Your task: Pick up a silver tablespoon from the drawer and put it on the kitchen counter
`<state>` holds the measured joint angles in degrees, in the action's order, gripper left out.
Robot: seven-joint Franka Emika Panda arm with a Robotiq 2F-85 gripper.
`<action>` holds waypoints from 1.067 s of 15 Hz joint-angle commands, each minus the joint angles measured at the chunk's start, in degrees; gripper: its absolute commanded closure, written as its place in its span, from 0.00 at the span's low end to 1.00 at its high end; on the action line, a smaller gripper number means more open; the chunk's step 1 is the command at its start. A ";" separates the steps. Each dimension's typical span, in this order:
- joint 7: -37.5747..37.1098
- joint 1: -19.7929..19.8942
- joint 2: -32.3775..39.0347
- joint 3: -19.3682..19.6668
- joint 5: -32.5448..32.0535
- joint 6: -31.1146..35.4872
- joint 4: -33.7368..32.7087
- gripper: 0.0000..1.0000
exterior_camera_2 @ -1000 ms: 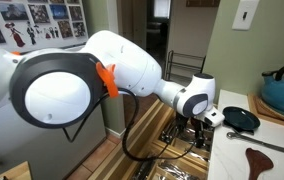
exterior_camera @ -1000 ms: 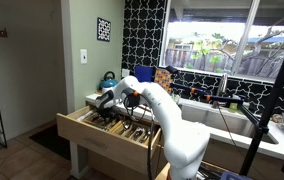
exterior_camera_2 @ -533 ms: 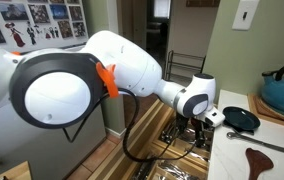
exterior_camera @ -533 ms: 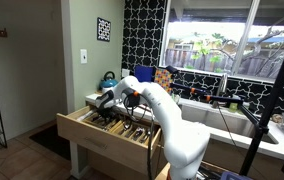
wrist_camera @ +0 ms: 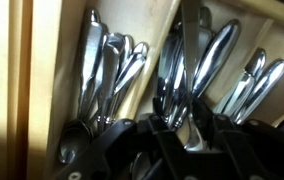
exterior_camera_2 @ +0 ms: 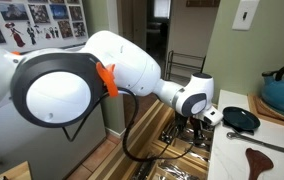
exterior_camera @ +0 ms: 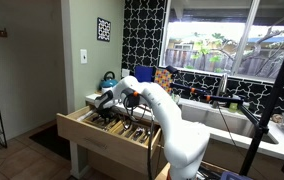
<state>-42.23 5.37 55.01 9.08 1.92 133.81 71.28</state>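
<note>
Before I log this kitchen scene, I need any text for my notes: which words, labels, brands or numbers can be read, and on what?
No text is readable in any view.
The framed black-and-white print on the wall: pattern only, too small for lettering.
The photos in the background: too small and blurred.
The cutlery in the drawer: no stamp visible, blurred.

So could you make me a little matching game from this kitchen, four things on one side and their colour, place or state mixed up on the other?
Things:
1. kettle
2. drawer
3. end effector
4. light switch

Descriptions:
A. open, light wood
B. white, on the green wall
C. teal
D. down among the cutlery

Pairs: 1-C, 2-A, 3-D, 4-B
</note>
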 commanded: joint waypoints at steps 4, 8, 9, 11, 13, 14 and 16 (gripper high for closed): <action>2.16 -0.24 1.12 0.28 1.06 -0.02 -0.90 0.71; 2.28 -0.15 1.91 0.34 1.12 -0.42 -1.64 0.94; 2.30 -0.17 1.92 0.34 1.12 -0.44 -1.82 0.99; 2.23 -0.31 1.61 0.45 1.03 -0.28 -1.61 1.00; 2.22 -0.38 1.26 0.53 0.98 -0.08 -1.24 1.00; 2.21 -0.40 1.15 0.59 0.95 -0.06 -1.09 1.00; 2.21 -0.44 0.94 0.63 0.93 0.05 -0.83 1.00</action>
<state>-41.20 5.11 55.62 9.19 1.92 133.78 70.40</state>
